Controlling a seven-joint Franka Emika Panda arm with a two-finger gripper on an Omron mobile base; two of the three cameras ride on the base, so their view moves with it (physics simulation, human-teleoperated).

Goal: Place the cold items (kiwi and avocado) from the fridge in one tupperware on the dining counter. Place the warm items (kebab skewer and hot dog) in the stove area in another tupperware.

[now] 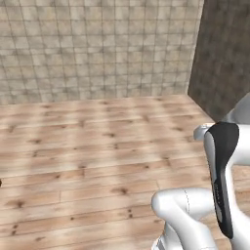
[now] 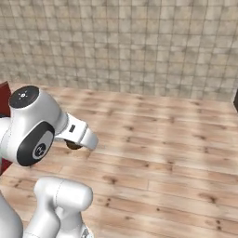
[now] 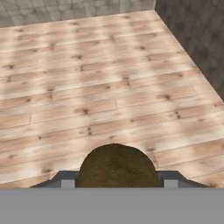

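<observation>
The end effector [image 3: 116, 181] is closed part-way on the kiwi [image 3: 117, 167], a brown fuzzy fruit that sits between the two fingers at the bottom of the hand view, carried above the wooden floor [image 3: 100, 87].

The main risk, as a judgement, is a drop. The kiwi is round and held only by two narrow pads, so a jolt from the driving base or a fast arm swing could roll it out onto the floor, far from any tupperware. A second risk is the dark wall [image 1: 224, 53] at the right, near the arm; a wide swing could clip it.

The hand view shows the grip itself and the kiwi's skin. The right base view shows only a dark sliver of the kiwi [image 2: 73, 145] under the white wrist, but gives the arm's pose and a red object [image 2: 3, 100] at the far left edge. The left base view shows the arm close beside the wall.
</observation>
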